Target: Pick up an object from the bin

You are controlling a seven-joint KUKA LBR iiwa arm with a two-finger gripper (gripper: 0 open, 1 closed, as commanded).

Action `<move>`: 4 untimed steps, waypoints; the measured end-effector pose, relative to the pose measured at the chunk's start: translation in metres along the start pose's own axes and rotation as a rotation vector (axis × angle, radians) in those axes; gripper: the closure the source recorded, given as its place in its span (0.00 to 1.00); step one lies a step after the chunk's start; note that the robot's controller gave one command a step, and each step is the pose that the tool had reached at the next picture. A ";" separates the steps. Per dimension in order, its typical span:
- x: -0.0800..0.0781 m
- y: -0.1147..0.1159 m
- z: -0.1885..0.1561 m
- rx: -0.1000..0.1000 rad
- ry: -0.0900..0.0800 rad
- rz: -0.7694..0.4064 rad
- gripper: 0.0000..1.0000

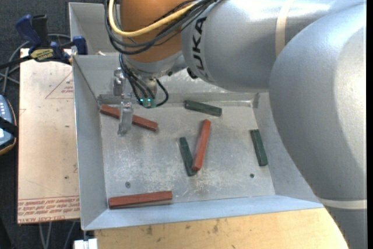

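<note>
My gripper (124, 124) hangs below the orange wrist cover in the bin's back left part. It stands right over the middle of a flat red-brown stick (144, 122) that lies slanted on the bin floor, and it hides part of that stick. Whether it touches the stick is not visible. A dark green stick (203, 108) lies to the right of it, near the back wall.
Near the bin's middle a red stick (201, 144) lies across a green stick (186, 156). Another green stick (259, 147) lies at the right. A longer red-brown stick (140, 199) rests along the front wall. The arm covers the bin's back right.
</note>
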State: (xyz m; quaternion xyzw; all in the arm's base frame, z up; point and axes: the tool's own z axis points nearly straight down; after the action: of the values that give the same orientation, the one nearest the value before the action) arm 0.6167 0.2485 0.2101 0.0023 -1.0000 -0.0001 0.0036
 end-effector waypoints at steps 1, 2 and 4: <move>-0.032 -0.051 0.099 0.000 -0.004 0.338 0.00; -0.028 -0.062 0.143 0.000 -0.003 0.353 0.00; -0.024 -0.089 0.035 -0.005 -0.017 0.373 1.00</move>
State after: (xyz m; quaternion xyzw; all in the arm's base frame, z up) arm 0.6407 0.1595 0.1745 -0.1830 -0.9831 -0.0020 -0.0047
